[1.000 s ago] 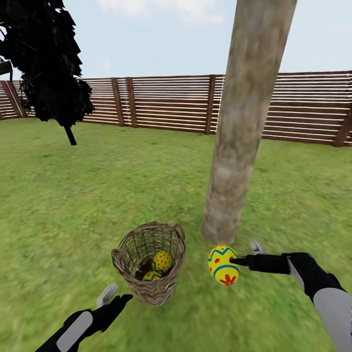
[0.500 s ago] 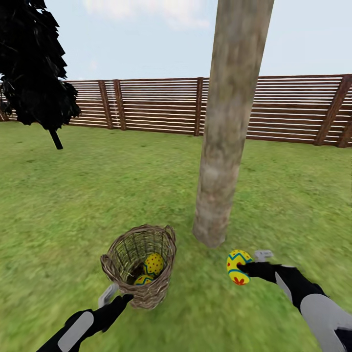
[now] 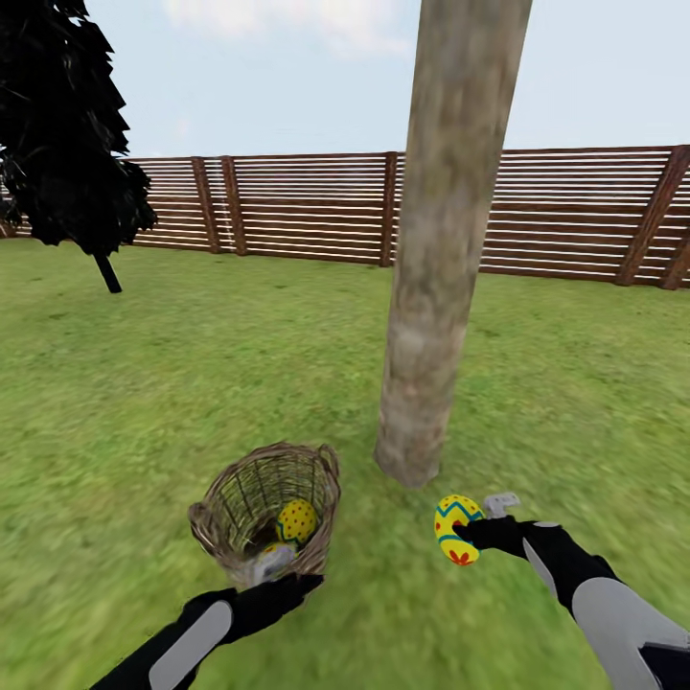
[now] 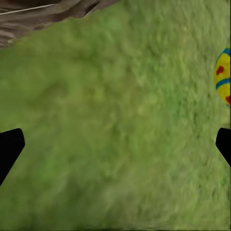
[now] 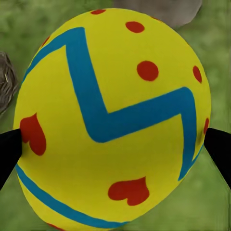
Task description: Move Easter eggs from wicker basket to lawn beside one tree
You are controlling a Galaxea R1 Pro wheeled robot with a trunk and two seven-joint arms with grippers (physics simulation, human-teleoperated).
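R wrist view: Easter egg [image 5: 113, 120] close up, blue zigzag + red hearts, a dark fingertip [image 5: 9, 151] pressing each side. Head view: right end effector [image 3: 476, 529] clenched on that egg [image 3: 456, 528], held above the lawn [image 3: 192, 383] near the tree [image 3: 436, 287] base. Two more eggs [image 3: 296, 520] sit inside the wicker basket [image 3: 230, 503]. Left end effector [image 3: 278, 575] at basket's near rim; L wrist view shows fingertips [image 4: 9, 147] wide apart over grass, nothing grasped. Surroundings: slatted wood fence [image 3: 307, 206], black-leaved tree [image 3: 67, 125], pale sky.
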